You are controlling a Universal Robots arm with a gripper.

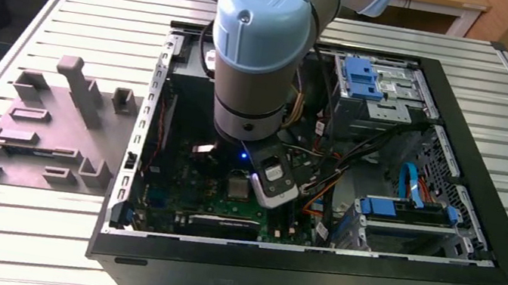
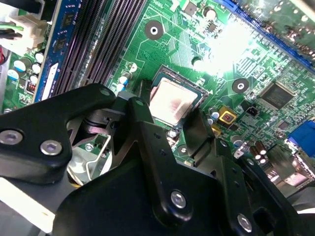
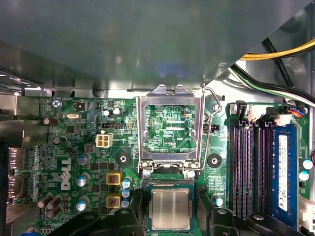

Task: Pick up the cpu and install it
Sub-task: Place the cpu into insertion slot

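Note:
The cpu (image 3: 170,209), a small square chip with a pale silver top, lies flat in the socket on the green motherboard (image 3: 74,147); it is also seen in the second wrist view (image 2: 172,101). My gripper (image 3: 170,216) straddles it inside the computer case, one black finger (image 3: 130,211) on each side. A narrow gap shows between each finger and the chip's edge, so the gripper is open. The socket's metal load plate (image 3: 170,93) stands swung up beyond the chip, with its wire lever (image 3: 209,128) raised beside it.
The open black computer case (image 1: 452,181) lies on a slatted metal table (image 1: 111,13). A grey moulded fixture (image 1: 52,130) sits on the exterior view's left. Memory slots (image 3: 248,167) run beside the socket. Cables (image 3: 275,73) and drive bays with blue latches (image 1: 361,79) crowd the case.

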